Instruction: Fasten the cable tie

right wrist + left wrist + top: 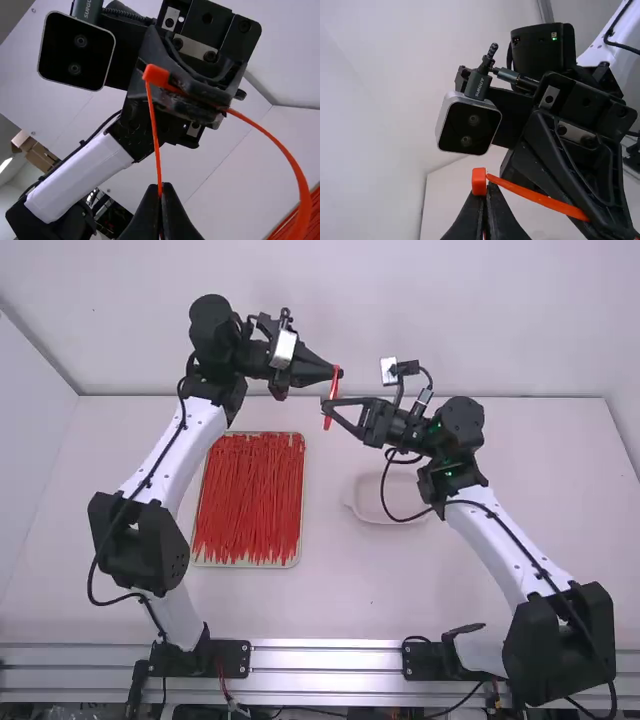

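Threading step: the tail of the cable tie (156, 140) has to run through its head (478, 181); whether it is already in the slot cannot be told.
Tie place: in the air, beyond the far right corner of the tray (303, 502) of spare ties.
Left gripper (334, 371): fingers pinched together on the tie just under the head.
Right gripper (327, 412): fingers clamped on the strap, close by.
Doing it well: hold the head still, keep the strap square to the slot, and draw slowly so the loop doesn't twist.
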{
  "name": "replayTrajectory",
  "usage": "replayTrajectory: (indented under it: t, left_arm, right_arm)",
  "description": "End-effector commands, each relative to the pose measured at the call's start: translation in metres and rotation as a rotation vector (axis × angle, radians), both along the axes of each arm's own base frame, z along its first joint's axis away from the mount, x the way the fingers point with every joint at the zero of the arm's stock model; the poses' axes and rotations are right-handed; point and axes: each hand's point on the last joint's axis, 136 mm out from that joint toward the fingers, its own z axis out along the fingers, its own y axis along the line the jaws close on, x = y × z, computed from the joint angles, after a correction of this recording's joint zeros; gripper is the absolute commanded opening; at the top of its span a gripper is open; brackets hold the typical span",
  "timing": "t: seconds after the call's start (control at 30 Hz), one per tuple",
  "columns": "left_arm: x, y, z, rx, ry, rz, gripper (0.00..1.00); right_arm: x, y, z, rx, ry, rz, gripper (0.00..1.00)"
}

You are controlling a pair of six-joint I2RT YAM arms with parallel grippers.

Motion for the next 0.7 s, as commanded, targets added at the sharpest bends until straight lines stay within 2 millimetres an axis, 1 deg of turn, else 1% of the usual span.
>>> replayTrajectory:
  t: [0.0, 0.27, 0.57, 0.67]
  left_arm:
    - [-0.005, -0.002, 0.007, 0.001, -0.017, -0.025, 0.02]
    - [-0.008, -0.002, 0.015, 0.001, -0.015, -0.026, 0.02]
    - [-0.006, -0.003, 0.007, 0.006, 0.013, -0.027, 0.02]
    - [-0.003, 0.000, 0.004, 0.006, 0.012, -0.020, 0.02]
  right_arm:
    - [0.002, -0.002, -0.001, 0.000, 0.004, -0.006, 0.00]
    - [0.001, -0.001, -0.001, -0.001, 0.003, 0.001, 0.00]
    - [0.001, -0.002, 0.000, 0.002, -0.002, -0.002, 0.00]
    - [0.002, -0.002, 0.000, 0.003, 0.000, -0.005, 0.00]
